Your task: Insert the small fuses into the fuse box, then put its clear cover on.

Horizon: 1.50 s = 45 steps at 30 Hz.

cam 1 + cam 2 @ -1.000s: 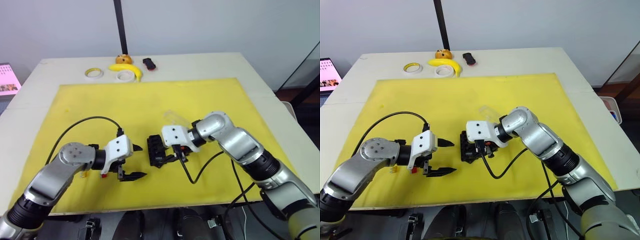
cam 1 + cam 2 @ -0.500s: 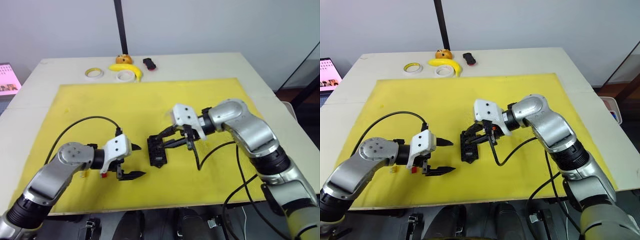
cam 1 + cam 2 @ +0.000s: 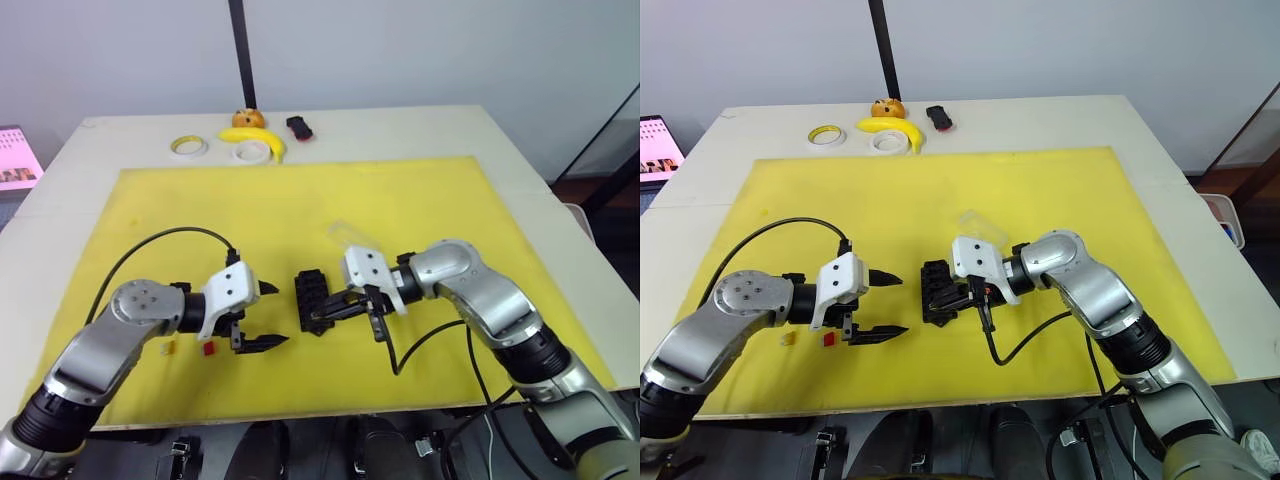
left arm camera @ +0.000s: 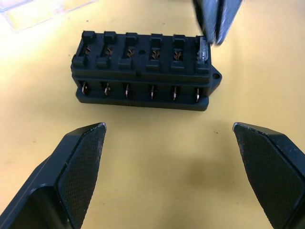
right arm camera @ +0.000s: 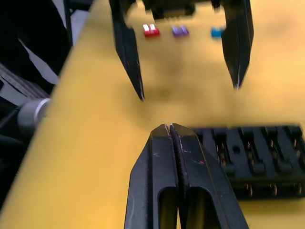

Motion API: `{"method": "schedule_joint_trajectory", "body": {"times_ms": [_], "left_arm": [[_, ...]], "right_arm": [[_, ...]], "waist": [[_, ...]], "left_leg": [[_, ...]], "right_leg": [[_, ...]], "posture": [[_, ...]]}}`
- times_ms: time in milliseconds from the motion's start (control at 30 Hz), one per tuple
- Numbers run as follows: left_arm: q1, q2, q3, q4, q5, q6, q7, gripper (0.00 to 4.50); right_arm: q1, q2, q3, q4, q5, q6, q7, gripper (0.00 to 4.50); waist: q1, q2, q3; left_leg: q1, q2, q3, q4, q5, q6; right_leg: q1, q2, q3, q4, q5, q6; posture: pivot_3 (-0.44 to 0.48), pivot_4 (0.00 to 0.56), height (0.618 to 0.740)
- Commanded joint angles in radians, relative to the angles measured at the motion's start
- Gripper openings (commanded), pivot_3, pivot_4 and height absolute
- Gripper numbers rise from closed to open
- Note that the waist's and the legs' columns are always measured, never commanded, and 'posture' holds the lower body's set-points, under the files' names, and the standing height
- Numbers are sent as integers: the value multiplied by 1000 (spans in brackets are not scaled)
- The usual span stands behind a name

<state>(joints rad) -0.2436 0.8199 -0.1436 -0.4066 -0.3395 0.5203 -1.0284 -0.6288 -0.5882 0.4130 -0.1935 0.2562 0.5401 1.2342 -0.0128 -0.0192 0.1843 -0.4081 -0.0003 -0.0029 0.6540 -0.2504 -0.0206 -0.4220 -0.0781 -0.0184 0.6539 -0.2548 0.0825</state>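
Right gripper [image 5: 170, 128], fingers pressed together and empty, touched the fuse box's [image 3: 313, 300] right near corner; left gripper [image 3: 268, 316] gaped wide just left of it.

You have one fuse box [image 3: 938, 292] near the middle of the frame, with one clear cover [image 3: 978, 226] just above and right of it. Loose on the mat at lower left you can count four small fuses, one amber [image 3: 786, 340], one red, one purple and one blue. Along the top of the desk [image 3: 1060, 120] sit two tape rolls [image 3: 824, 134], one banana [image 3: 890, 127] and one black-and-red object [image 3: 938, 119]. Two end effectors are there: left end effector [image 3: 887, 304], right end effector [image 3: 975, 303].
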Motion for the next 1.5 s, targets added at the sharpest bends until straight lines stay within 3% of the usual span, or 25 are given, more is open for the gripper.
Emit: {"method": "schedule_joint_trajectory", "body": {"times_ms": [33,200,533,767,900,1033,1200,1333,1500], "left_arm": [[-5,-1,17,-14,-7,-5,4,4500],[-3,-8,17,-21,-8,0,16,4500],[-5,-8,68,-38,-50,29,34,4500],[60,44,334,-118,-291,193,23,4500],[153,200,571,-49,-403,323,-81,4500],[270,305,743,74,-398,351,-190,4500],[467,398,882,275,-289,281,-373,4500],[519,419,867,384,-214,178,-425,4500],[454,382,785,392,-244,203,-389,4500]], "right_arm": [[-1,11,6,19,-16,-35,-6,54],[15,1,60,94,-95,-123,-7,54],[-62,-1,-120,-31,126,81,11,54],[-65,-161,-211,-86,136,68,46,54],[-57,-306,-274,18,106,-5,106,54],[-35,-401,-318,123,81,-71,140,1765],[19,-510,-355,272,33,-178,195,4373],[25,-518,-355,324,14,-224,202,4443],[22,-464,-355,220,57,-175,169,4443]], "waist": [[-2,0,0],[-1,0,0],[0,0,0],[-1,0,0],[-3,0,1],[-2,0,1],[-3,1,1],[-4,1,1],[-3,1,1]], "left_leg": [[0,0,0,0,0,0],[1,0,0,0,0,0],[1,1,0,0,0,0],[0,1,-1,0,0,0],[0,1,0,-1,0,0],[0,1,1,-1,0,0],[0,1,4,-3,0,0],[1,2,6,-3,0,0],[1,4,7,-4,0,0]], "right_leg": [[0,0,0,0,0,0],[1,0,0,0,0,0],[1,0,0,0,0,0],[1,0,0,-1,0,0],[0,0,0,-1,0,0],[0,0,0,-3,0,0],[-2,0,0,-4,-1,-1],[-2,0,1,-4,-3,-4],[-3,0,2,-4,-2,-4]], "posture": [[0,150,740],[0,150,740],[0,150,740],[0,150,740],[0,150,740],[0,150,740],[0,150,740],[0,150,740],[0,150,740]]}}
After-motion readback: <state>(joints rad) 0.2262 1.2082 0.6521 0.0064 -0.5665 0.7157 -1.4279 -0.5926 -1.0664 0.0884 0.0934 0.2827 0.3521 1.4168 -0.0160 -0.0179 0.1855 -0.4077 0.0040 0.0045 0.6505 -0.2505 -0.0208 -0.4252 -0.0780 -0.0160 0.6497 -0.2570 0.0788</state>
